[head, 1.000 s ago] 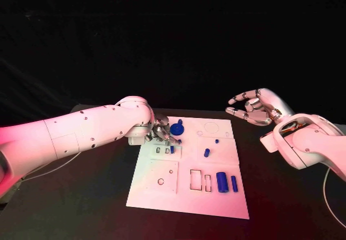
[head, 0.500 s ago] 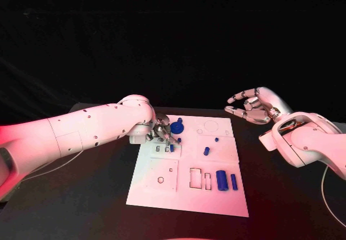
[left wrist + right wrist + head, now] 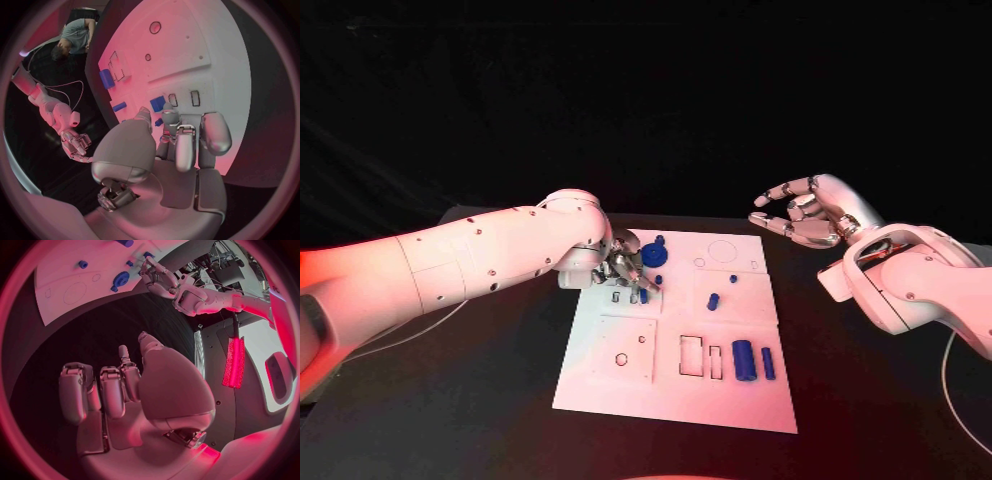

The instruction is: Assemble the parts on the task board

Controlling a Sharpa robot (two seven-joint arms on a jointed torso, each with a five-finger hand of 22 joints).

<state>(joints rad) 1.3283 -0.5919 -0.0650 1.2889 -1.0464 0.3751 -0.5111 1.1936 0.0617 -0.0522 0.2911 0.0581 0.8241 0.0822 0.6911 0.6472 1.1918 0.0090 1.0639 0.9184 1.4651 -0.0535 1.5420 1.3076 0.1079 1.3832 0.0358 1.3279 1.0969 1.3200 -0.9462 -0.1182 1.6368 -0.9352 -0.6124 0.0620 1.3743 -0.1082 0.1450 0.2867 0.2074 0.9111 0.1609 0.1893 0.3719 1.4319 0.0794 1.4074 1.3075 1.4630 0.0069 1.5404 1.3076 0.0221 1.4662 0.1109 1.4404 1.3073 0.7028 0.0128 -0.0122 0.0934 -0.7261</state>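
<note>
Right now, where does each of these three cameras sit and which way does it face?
Head view: on the robot's head, looking down at the task board; both arms show.
Left wrist view: behind the left hand, facing the board.
Right wrist view: behind the right hand, facing across toward the left arm.
Shared: all three show the board and the left hand.

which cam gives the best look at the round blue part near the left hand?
Head view: the round blue part sits unobstructed on the task board, beside the left hand. Right wrist view shows it small and far off, near that hand. In the left wrist view I cannot pick it out.
</note>
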